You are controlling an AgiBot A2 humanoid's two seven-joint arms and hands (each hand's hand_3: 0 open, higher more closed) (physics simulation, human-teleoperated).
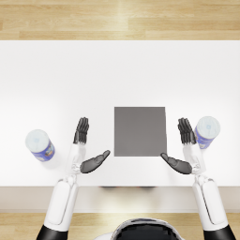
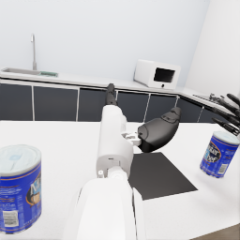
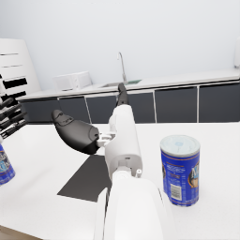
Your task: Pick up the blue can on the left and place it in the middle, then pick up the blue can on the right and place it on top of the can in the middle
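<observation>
two smooth glossy white arms, rounded forearm shells, slimmer white wrist sections, dark grey-black left hand and right hand, matte chunky thumbs, slim segmented fingers
</observation>
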